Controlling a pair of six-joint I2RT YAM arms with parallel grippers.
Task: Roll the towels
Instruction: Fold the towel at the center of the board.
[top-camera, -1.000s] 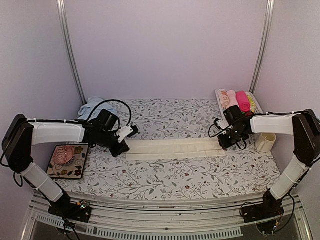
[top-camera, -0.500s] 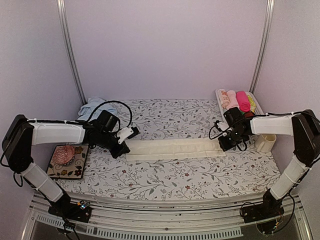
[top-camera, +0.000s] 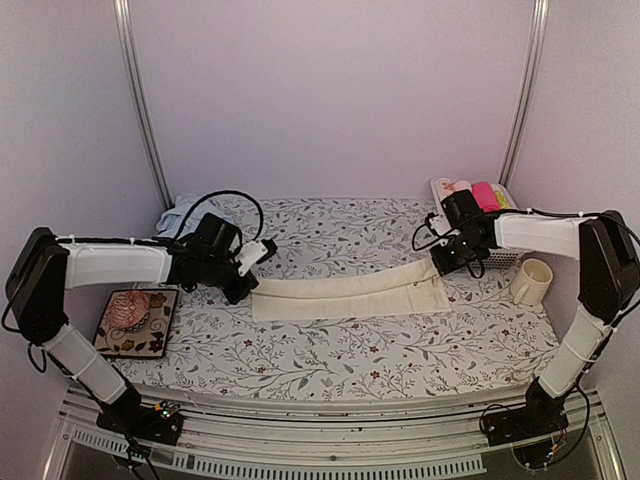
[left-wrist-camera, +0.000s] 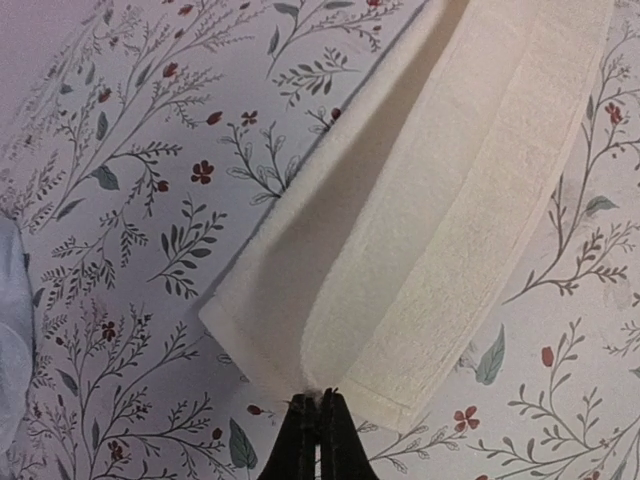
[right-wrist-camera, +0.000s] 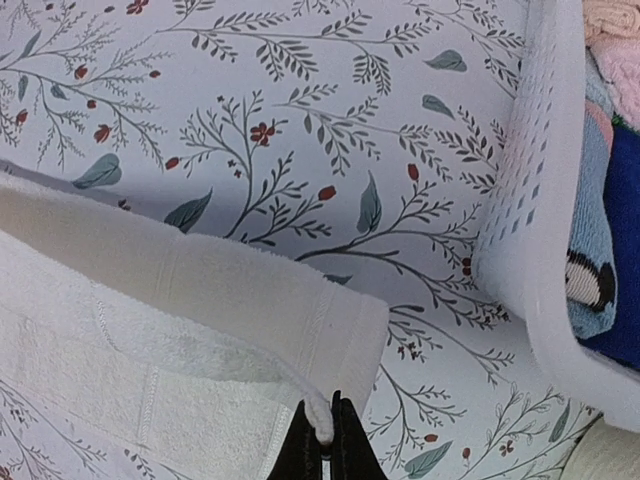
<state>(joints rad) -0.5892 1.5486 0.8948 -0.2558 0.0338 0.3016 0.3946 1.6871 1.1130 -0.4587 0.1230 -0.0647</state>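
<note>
Starting at the near left, a pink knitted lump (top-camera: 127, 310) sits on a patterned board, well apart from the work. A cup (top-camera: 532, 280) stands at the right.

Across the middle of the flowered table (top-camera: 330, 350) lies the cream towel (top-camera: 345, 293), folded lengthwise into a long narrow strip running left to right. The left gripper (top-camera: 243, 290) is closed tight on the strip's left end, and its wrist view shows the fingertips pinching the cloth where the layers meet. The right gripper (top-camera: 440, 268) is likewise clamped on the right end, nipping the hemmed corner. That end is lifted slightly and swung toward the far side.

At the far left the blue towel (top-camera: 180, 213) lies crumpled and untouched. At the far right a white basket (top-camera: 505, 256) holds rolled cloths.

The cream towel looks like soft, light, limp terry. It droops between the two grips and keeps no shape of its own. Its folded layers will probably slide or gape if only the top one is pinched. The best hold is likely at a short end, through every layer and near the hem, where the cloth is thickest. Rolling can start there, with the rest lying flat on the table, whose cloth should give enough friction.
</note>
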